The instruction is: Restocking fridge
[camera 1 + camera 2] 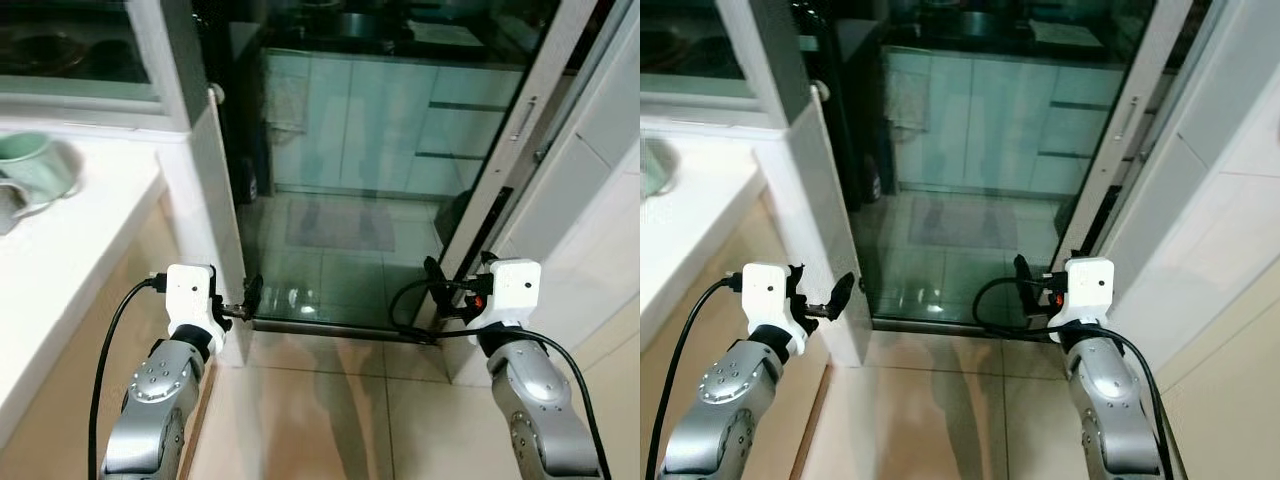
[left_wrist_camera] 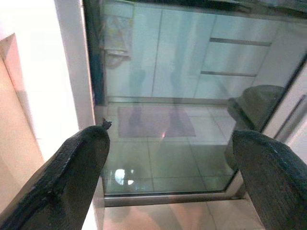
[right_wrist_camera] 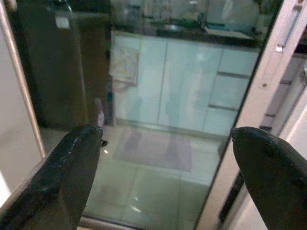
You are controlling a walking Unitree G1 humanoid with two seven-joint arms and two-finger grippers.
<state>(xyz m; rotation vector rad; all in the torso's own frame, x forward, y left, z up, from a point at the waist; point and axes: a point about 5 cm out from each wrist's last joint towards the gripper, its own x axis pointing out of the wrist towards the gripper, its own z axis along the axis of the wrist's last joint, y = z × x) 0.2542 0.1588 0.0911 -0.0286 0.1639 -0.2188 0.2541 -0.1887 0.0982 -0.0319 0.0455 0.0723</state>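
From the left eye view we face a glass sliding door (image 1: 370, 170) with a tiled kitchen floor (image 1: 340, 290) and pale cabinets (image 1: 400, 120) behind it. Our left gripper (image 1: 250, 296) is held low near the white door frame (image 1: 215, 230), and our right gripper (image 1: 432, 275) is held low near the door's right-hand frame (image 1: 520, 140). On our left a white desk (image 1: 70, 250) carries a pale green mug (image 1: 40, 165). We cannot make out a fridge or any goods to stock from here.

The right eye view gives the same scene, with the left gripper (image 1: 840, 292) just beside the white frame and the right gripper (image 1: 1025, 275) in front of the glass, a black cable (image 1: 990, 300) looping beside it.

In the left wrist view our two black fingers (image 2: 72, 177) stand spread wide with nothing between them, pointing at the glass, a mat (image 2: 153, 122) on the floor beyond, and a dark bin (image 2: 252, 103) near the cabinets.

In the right wrist view the fingers (image 3: 57, 182) are likewise spread wide and empty, aimed through the glass at the cabinets, where a cloth (image 3: 123, 64) hangs on a door, with a dark countertop (image 3: 192, 26) above.
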